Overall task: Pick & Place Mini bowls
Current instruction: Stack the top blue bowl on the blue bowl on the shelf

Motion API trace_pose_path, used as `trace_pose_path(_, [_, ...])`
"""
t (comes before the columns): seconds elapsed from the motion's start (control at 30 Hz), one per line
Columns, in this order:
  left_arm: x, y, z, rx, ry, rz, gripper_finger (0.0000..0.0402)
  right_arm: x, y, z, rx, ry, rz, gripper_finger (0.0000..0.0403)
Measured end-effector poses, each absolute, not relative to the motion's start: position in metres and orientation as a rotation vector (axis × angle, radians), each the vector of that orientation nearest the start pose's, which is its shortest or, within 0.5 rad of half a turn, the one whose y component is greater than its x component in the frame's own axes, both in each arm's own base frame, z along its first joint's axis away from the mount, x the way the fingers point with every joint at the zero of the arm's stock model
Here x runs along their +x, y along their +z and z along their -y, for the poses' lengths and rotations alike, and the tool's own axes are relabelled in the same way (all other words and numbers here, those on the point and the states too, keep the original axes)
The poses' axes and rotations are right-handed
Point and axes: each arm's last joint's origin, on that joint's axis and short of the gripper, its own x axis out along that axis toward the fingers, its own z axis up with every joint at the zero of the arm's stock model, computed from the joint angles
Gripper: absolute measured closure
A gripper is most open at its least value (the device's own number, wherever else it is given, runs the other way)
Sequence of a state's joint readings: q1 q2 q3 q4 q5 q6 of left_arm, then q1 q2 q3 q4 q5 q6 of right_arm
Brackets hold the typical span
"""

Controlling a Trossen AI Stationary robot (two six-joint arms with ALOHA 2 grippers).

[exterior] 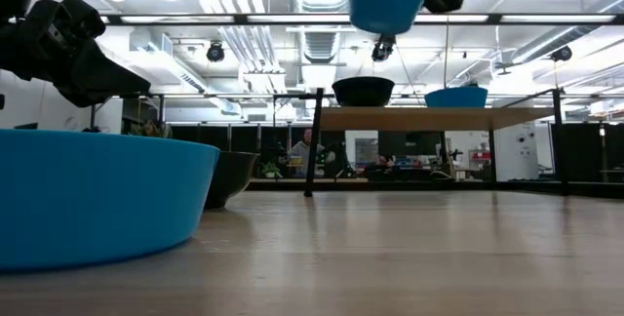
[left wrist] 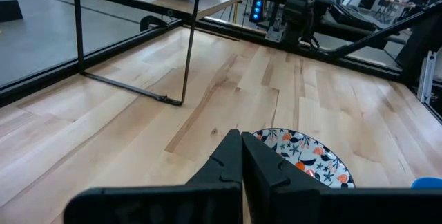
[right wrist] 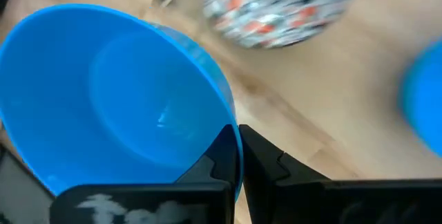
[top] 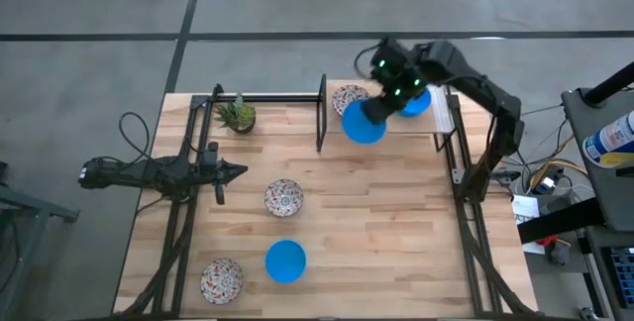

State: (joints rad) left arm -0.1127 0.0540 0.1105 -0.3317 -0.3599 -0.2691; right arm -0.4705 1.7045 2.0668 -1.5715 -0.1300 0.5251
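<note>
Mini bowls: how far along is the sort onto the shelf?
Done: one patterned bowl and one blue bowl sit on the raised shelf. In hand: the right gripper is shut on a blue bowl above the shelf. Left: two patterned bowls and one blue bowl on the table. The left gripper waits shut.

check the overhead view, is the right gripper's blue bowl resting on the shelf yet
No, the right gripper pinches the blue bowl by its rim, and the low view shows it hanging above the shelf.

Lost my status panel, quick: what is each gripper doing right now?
Left gripper: shut, empty, hovering near the white floral-patterned round bowl.
Right gripper: shut on the rim of a plain bright blue round bowl, lifted above the raised wooden shelf.
</note>
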Motion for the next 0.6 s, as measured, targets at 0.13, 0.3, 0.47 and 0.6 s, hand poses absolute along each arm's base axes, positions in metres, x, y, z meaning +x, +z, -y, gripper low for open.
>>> trace_pose_path(0.13, [0.089, 0.166, 0.000, -0.202, 0.280, -0.233, 0.0401, 0.248, 0.422, 0.154, 0.891, -0.701, -1.015, 0.0394])
trace_pose_path(0.3, [0.089, 0.166, 0.000, -0.202, 0.280, -0.234, 0.0401, 0.227, 0.423, 0.181, 0.919, -0.774, -0.978, 0.0394])
trace_pose_path(0.47, [0.089, 0.166, 0.000, -0.202, 0.280, -0.233, 0.0401, 0.204, 0.422, 0.207, 0.962, -0.860, -0.941, 0.0394])
trace_pose_path(0.6, [0.089, 0.166, 0.000, -0.202, 0.280, -0.233, 0.0401, 0.185, 0.424, 0.221, 1.002, -0.928, -0.902, 0.0394])
